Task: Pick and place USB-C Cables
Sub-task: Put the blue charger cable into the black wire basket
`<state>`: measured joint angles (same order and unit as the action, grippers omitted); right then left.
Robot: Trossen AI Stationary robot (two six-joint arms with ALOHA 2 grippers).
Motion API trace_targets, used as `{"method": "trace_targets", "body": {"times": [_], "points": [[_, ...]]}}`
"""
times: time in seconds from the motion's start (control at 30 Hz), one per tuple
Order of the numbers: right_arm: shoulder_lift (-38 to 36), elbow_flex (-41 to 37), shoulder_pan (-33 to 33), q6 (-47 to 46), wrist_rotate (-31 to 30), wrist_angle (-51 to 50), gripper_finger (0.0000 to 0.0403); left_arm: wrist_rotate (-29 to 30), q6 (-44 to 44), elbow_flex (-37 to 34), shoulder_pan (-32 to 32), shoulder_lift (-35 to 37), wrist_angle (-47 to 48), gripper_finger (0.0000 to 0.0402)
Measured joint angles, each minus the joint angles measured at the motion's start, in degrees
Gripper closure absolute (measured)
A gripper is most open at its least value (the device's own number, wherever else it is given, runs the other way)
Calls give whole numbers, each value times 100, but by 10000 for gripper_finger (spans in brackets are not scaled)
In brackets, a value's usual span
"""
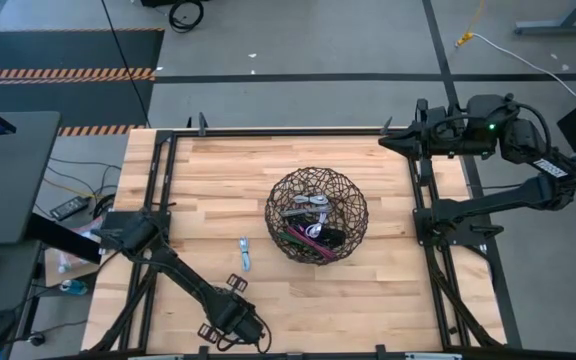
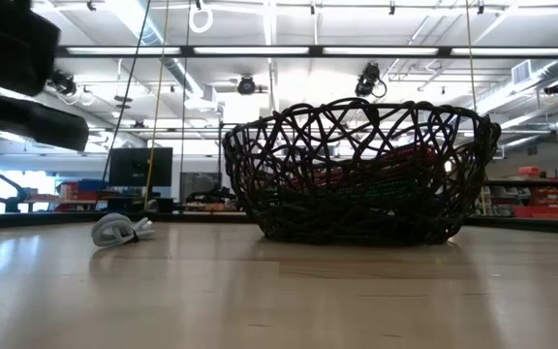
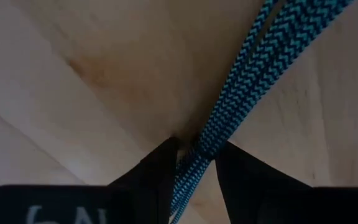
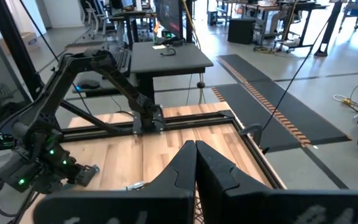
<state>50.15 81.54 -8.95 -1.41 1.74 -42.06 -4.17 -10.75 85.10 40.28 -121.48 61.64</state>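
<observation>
Left gripper (image 3: 193,163), at the counter's near edge, closes on a teal herringbone-braided cable (image 3: 241,87) against pale butcher-block wood (image 1: 208,190). A grey coiled cable (image 1: 245,254) lies beyond, beside the round, dark wire-mesh basket (image 1: 353,205) of bundled cables (image 1: 308,225). Right gripper (image 4: 196,163), fingers together, waits far right.

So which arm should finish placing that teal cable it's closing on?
The left. Its hand is closing on the teal cable over the table's near edge, while the right hand waits shut at the far corner, holding nothing, away from the basket.
</observation>
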Motion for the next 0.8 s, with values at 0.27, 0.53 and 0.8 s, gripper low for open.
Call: {"method": "trace_targets", "body": {"times": [0.27, 0.53, 0.8], "points": [[-2, 0, -1, -2, -7, 0, 392, -246, -1163, -12, -364, 18, 43, 371], [-2, 0, 0, 0, -15, -6, 392, 166, -1887, 335, -961, 255, -174, 371], [-2, 0, 0, 48, -15, -34, 392, 1894, -2000, 2256, -1653, 682, 7, 371]]}}
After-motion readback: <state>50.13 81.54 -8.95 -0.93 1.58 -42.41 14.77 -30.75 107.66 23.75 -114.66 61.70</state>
